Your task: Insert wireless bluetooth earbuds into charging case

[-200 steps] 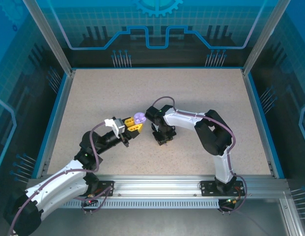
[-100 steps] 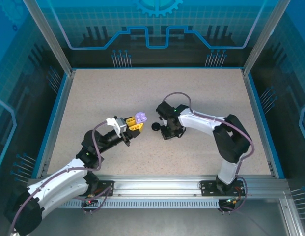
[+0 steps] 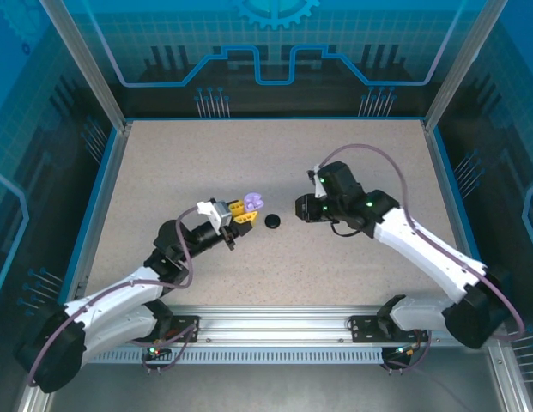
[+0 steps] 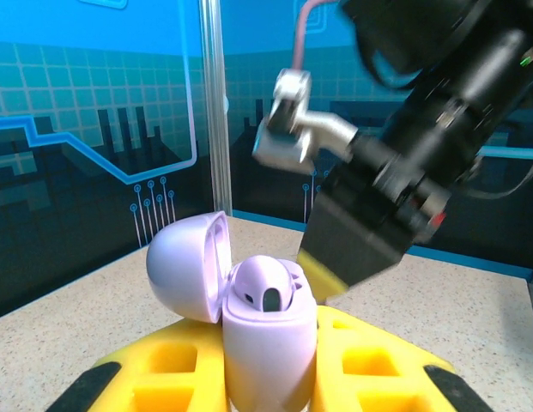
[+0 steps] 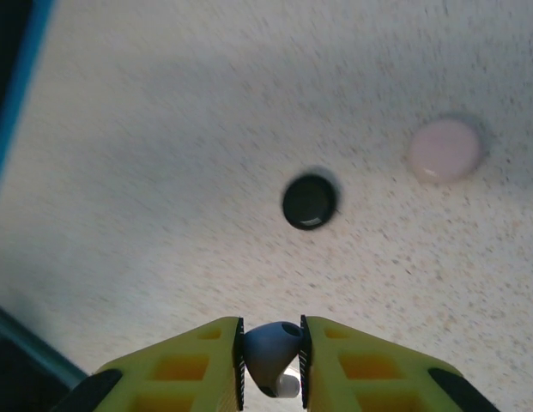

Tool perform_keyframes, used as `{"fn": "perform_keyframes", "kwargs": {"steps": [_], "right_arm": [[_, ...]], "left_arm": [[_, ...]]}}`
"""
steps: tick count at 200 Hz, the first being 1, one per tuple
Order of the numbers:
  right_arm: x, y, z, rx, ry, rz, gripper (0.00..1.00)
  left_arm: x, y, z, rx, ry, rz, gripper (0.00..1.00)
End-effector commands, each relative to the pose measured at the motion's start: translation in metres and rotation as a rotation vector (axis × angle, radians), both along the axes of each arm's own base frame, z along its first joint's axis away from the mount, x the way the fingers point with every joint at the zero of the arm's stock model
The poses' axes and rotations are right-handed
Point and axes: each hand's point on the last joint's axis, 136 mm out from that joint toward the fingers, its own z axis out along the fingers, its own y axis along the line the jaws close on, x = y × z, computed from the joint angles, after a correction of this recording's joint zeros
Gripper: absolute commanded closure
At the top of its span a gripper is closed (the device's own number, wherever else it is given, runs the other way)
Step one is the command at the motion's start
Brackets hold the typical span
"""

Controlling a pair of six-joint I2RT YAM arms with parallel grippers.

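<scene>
My left gripper [image 3: 245, 210] is shut on an open lavender charging case [image 4: 268, 343], held upright with its lid [image 4: 184, 266] tipped back to the left. One lavender earbud [image 4: 268, 287] sits in the case. My right gripper [image 5: 270, 356] is shut on a second small lavender-grey earbud [image 5: 268, 345], pinched between its yellow fingers [image 5: 360, 360] above the table. In the top view the right gripper [image 3: 299, 209] hangs to the right of the case [image 3: 253, 200], a short gap apart. From the left wrist, the right gripper's yellow fingertip [image 4: 322, 273] shows just behind the case.
A black disc-shaped case [image 3: 272, 221] lies shut on the speckled table [image 3: 206, 154] between the two grippers, also below the right wrist [image 5: 310, 202]. A pale pink disc case [image 5: 445, 150] lies farther off. Blue walls [image 3: 266, 60] ring the table.
My right arm has lifted off the table and swung right with the earbud, uncovering the black case. The left gripper has shifted slightly right with the lavender case.
</scene>
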Motion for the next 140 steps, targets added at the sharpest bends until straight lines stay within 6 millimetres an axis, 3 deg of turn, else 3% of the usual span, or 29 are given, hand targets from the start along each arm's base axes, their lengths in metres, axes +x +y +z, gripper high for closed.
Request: {"fn": "perform_keyframes", "kwargs": {"steps": [1,49,112,140], "right_arm": [[-0.002,0.001,0.036,0.148,-0.048,-0.038,0.76],[-0.012,-0.002,0.099,0.327,-0.151,-0.075,0.76],[-0.020,0.018,0.133,0.334,-0.254,-0.071,0.76],[-0.019,0.029,0.138,0.308,-0.291,-0.058,0.76]], "left_arm": [[0.005,-0.002,0.033,-0.061,-0.118,0.021,1.00],[0.016,-0.018,0.034,-0.078,-0.139,0.023,1.00],[0.022,-0.036,0.034,-0.093,-0.161,0.007,1.00],[0.022,-0.043,0.032,-0.096,-0.161,-0.005,1.00]]}}
